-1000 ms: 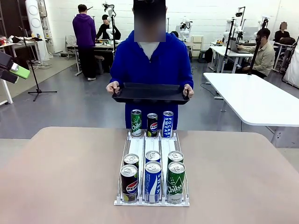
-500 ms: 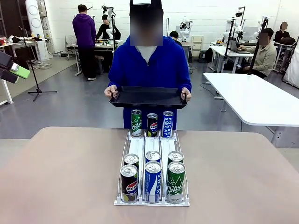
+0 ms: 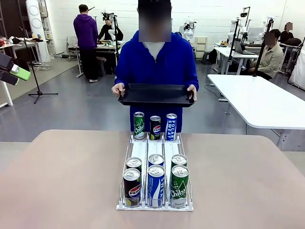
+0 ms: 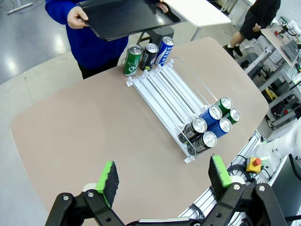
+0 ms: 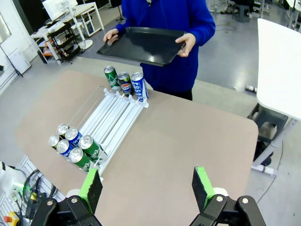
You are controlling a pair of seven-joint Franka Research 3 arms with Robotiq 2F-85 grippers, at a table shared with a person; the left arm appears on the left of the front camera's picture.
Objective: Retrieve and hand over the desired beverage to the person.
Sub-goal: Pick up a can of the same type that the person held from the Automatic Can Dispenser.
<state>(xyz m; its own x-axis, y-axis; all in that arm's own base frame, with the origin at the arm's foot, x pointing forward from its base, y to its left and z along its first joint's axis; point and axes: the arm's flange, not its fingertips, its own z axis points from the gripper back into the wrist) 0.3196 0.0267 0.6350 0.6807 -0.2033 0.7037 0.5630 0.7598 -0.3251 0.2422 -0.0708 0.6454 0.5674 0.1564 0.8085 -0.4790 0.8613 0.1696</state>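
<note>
Jaws apart, the left gripper (image 4: 163,175) and right gripper (image 5: 146,184) hovered short of 9 cans (image 3: 156,186) ahead, labelled Pepsi, Pocari Sweat and a cut-off "Chils", with the person (image 3: 157,62) holding a tray (image 3: 156,94) beyond them.

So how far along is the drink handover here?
Done: nothing yet. Six cans sit at the near end of the rack, three more cans at its far end, none lifted. In hand: the person holds a black tray with both hands; the left claw and right claw hover open and empty above the table. Left: grasp the wanted can and pass it over.
</note>
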